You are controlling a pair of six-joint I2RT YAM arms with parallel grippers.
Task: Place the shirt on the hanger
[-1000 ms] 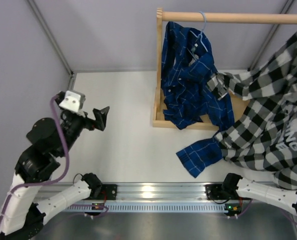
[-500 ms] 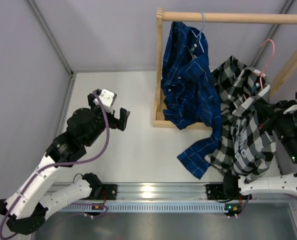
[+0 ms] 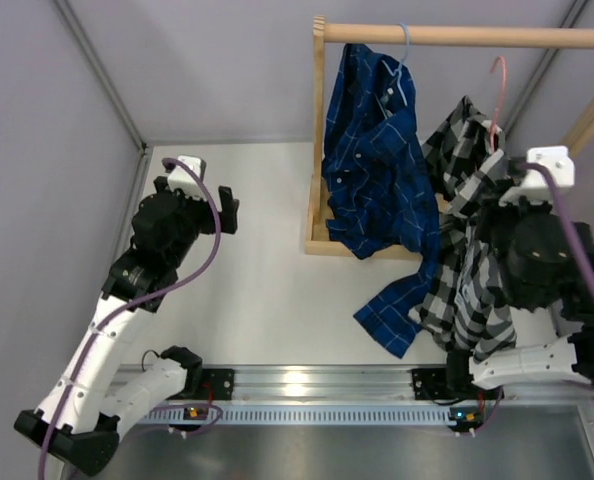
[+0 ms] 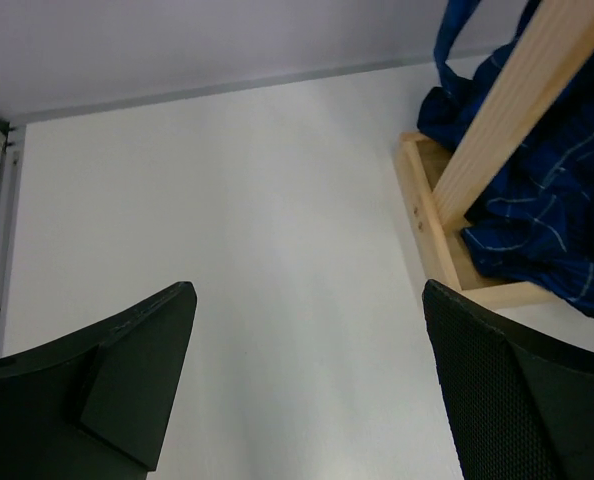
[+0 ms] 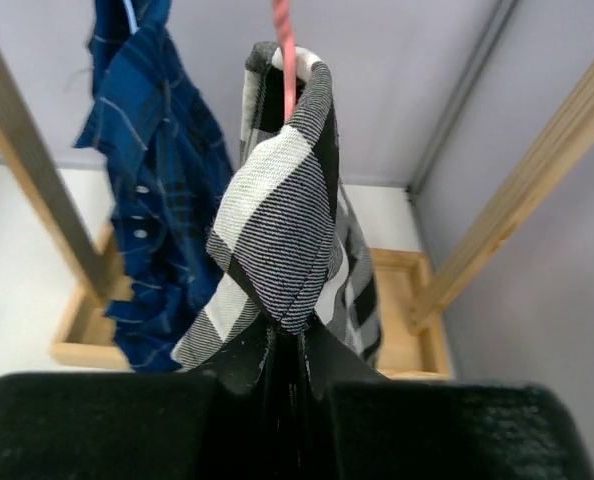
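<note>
The black-and-white checked shirt [image 3: 467,260] hangs on the pink wire hanger [image 3: 498,90], held up in the air just below the wooden rail [image 3: 467,35]. My right gripper [image 5: 297,345] is shut on a fold of the shirt [image 5: 277,230] at its collar, with the pink hanger hook [image 5: 285,60] rising above the cloth. In the top view the right gripper [image 3: 512,205] is mostly covered by the wrist and cloth. My left gripper [image 3: 227,212] is open and empty over the white table, left of the rack; its black fingers [image 4: 127,370] frame bare table.
A dark blue plaid shirt [image 3: 377,170] hangs on a light blue hanger [image 3: 405,45] from the rail, its sleeve trailing on the table. The wooden rack's base frame [image 3: 322,225] and left post [image 4: 507,110] stand mid-table. Grey walls close in behind.
My right arm has brought the checked shirt and hanger down and leftward toward the rail. My left arm has swung down and slightly right, gripper still open.
</note>
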